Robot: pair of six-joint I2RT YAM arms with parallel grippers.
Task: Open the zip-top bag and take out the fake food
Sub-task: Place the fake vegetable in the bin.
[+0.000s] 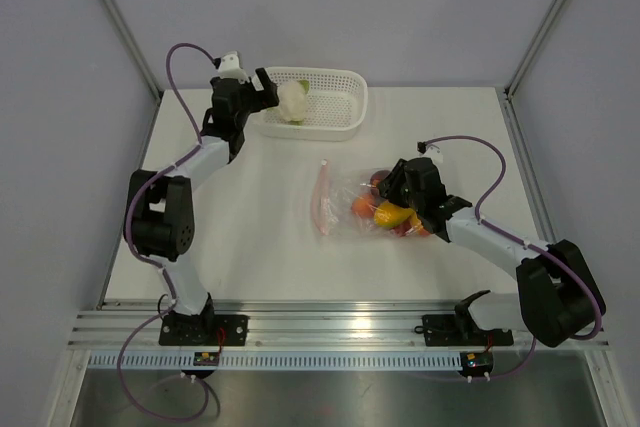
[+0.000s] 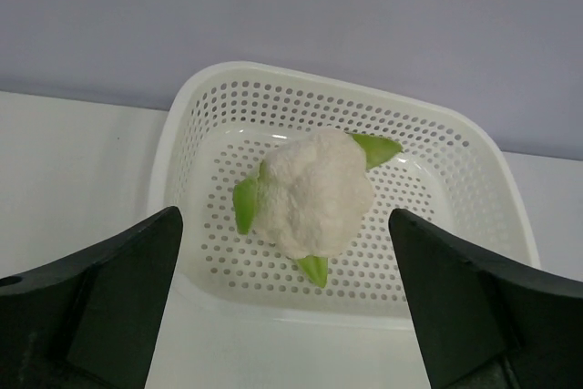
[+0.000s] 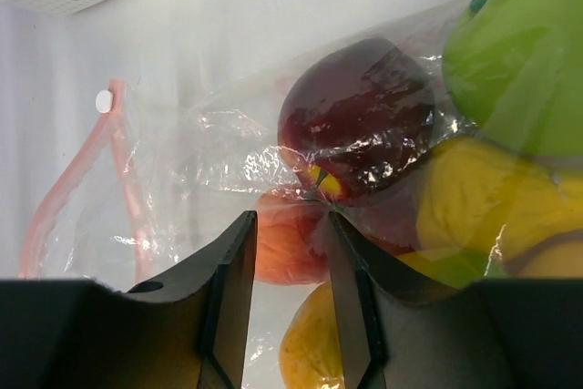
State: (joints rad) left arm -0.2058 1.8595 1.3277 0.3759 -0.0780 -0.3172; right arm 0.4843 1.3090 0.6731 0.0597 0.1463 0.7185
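Jaws are gaping on the left gripper [image 2: 284, 216] over the basket's [image 2: 455, 148] cauliflower [image 2: 314, 190]; right gripper's [image 3: 290, 218], barely parted, are nosing the bag [image 3: 209, 134], grip unclear, mouth leftward.

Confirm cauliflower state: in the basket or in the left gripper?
In the basket. The cauliflower lies on its perforated floor; the left gripper is wide open, fingers clear of it.

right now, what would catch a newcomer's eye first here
A white cauliflower sits in the perforated basket at the far edge of the table, the left gripper wide open beside it. Mid-table, the clear zip-top bag bulges with bright fake fruit, the right gripper at its side.
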